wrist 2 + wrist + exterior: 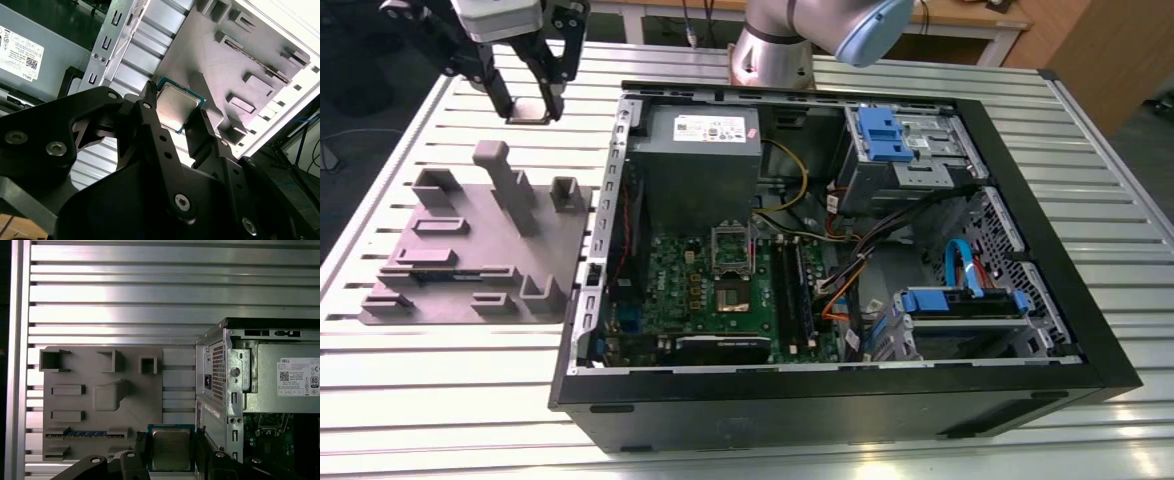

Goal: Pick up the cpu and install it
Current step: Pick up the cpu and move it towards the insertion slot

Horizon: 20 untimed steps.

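The cpu [527, 109] is a small square chip with a shiny silver top and a green-blue rim. My gripper [527, 100] is shut on it, high above the slatted table at the exterior view's far left. In both wrist views the cpu [176, 106] [171, 449] sits clamped by its edges between the black fingers [150, 120] [140, 450]. It hangs above the table between the grey holder plate [474, 250] and the computer case [841, 390]. The green motherboard [794, 290] lies inside the case, with its socket frame [730, 243] near the middle.
The open black case fills the middle of the exterior view, holding a grey power supply [700, 150], blue drive brackets [887, 135] and loose cables [854, 270]. The grey holder plate carries several raised blocks [500, 185]. The arm's base [774, 45] stands behind the case.
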### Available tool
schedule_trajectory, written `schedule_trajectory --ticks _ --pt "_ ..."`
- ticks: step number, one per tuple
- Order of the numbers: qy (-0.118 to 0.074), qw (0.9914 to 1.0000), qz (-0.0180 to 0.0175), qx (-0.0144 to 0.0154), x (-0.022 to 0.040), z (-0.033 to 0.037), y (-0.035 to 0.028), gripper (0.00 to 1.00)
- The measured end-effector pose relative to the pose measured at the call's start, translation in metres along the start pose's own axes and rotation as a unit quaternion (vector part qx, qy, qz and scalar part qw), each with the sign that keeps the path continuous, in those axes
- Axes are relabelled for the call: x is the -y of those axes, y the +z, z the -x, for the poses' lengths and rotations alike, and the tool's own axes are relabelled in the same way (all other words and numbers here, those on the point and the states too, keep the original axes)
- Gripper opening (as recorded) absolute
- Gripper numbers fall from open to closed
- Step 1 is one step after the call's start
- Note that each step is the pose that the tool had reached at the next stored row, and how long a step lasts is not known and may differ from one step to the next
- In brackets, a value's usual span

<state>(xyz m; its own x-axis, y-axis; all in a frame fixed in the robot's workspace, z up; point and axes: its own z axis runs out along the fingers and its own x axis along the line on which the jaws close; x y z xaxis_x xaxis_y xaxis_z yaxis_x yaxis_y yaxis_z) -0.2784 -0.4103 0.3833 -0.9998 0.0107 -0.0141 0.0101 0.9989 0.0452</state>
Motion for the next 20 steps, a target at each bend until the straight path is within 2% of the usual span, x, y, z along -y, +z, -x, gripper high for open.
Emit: schedule_trajectory --ticks 20 --pt "0.000 1.00000 0.0001 0.0000 -0.0001 0.0107 0.0002 0.47"
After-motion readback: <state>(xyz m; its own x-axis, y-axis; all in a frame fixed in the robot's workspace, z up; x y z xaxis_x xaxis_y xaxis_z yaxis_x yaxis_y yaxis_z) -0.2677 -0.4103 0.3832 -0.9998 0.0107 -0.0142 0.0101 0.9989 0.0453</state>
